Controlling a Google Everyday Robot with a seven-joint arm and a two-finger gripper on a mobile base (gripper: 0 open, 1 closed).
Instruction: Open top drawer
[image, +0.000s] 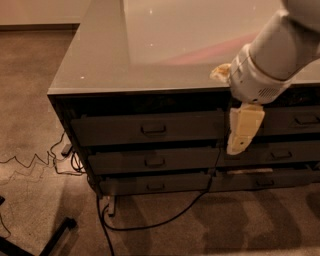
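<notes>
The top drawer (150, 128) is the wide dark grey front just under the counter top on the left column, with a small rectangular metal pull (153, 130) at its centre. Its front looks pushed in. My gripper (242, 131), cream-coloured on a white arm (270, 60), hangs in front of the cabinet. It is to the right of the top drawer's pull, over the gap between the left and right drawer columns. It holds nothing that I can see.
Two shallower grey drawers (152, 161) sit below the top one, and more drawers (295, 120) to the right. The glossy grey counter top (150, 45) is above. A black cable (165, 220) and thin wires (30, 162) lie on the carpet. A black stand leg (50, 237) is at lower left.
</notes>
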